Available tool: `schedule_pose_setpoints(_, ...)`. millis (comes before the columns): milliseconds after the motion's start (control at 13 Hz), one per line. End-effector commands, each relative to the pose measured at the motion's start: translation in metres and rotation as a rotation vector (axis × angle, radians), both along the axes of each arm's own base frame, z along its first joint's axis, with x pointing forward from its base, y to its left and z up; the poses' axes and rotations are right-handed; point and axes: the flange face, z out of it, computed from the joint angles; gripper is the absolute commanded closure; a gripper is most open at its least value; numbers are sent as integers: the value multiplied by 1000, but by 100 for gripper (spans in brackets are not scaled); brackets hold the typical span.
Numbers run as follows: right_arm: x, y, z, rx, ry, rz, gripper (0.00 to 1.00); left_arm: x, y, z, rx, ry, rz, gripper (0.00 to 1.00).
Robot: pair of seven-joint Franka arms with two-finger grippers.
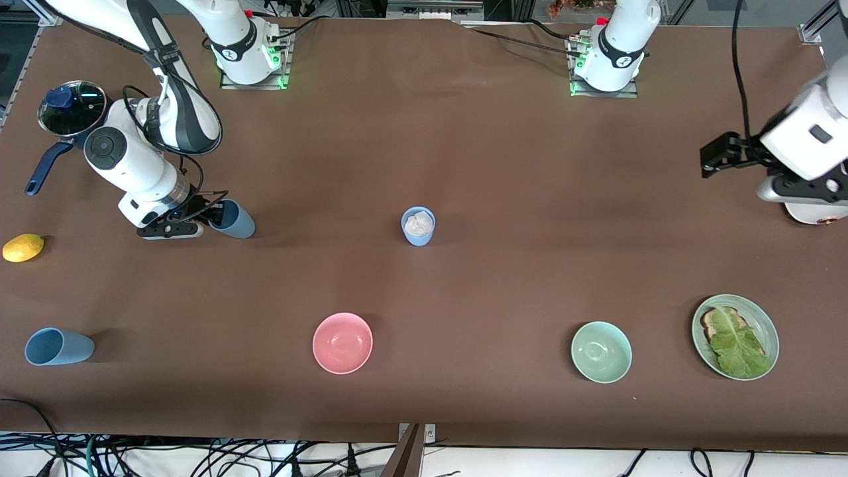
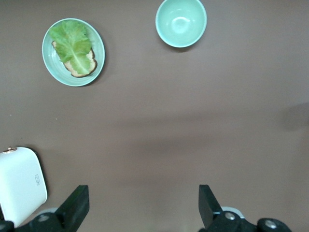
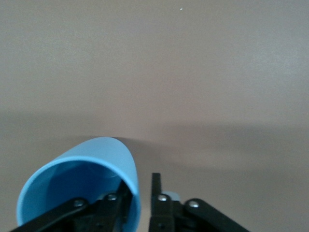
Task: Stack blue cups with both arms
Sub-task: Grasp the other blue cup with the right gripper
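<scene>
A brown cloth covers the bench (image 1: 503, 165) from edge to edge, matte and lightly creased, with soft shadows under an even overhead light. Along the edge nearest the front camera runs a pale floor strip crossed by tangled black cables (image 1: 199, 457), with 1 green cable among them. A metal bracket (image 1: 414, 434) is fixed at the middle of that edge. At the bench's top edge, 2 metal mounting plates (image 1: 255, 79) glow green at their corners. Aluminium frame rails (image 1: 815, 30) stand at the upper corner toward the left arm's end.

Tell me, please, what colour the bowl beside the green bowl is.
Pink bowl; front view shows it best.
</scene>
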Motion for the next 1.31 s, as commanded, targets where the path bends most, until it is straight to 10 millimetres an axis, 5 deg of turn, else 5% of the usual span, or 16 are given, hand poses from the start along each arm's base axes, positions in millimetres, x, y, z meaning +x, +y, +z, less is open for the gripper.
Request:
schedule_pose_setpoints(0,0,2,5,-6,-16,9,100,-18,5,7,-46,12,5,0)
schedule_pose_setpoints(385,13,23,33,1,-19,43,100,-15,35,0,-140,-6,-66,0)
schedule_pose_setpoints(692,46,27,103,-7,103,5,100,-20,36,2,-136,-36,-92,0)
schedule_pose_setpoints(1000,60,76,174,-5,154,-47,100,-38,43,-3,-131,56,-78,0)
schedule_pose_setpoints(1231,55,132,196,14,140,-82,100,-46,45,11,-129,33,-78,0)
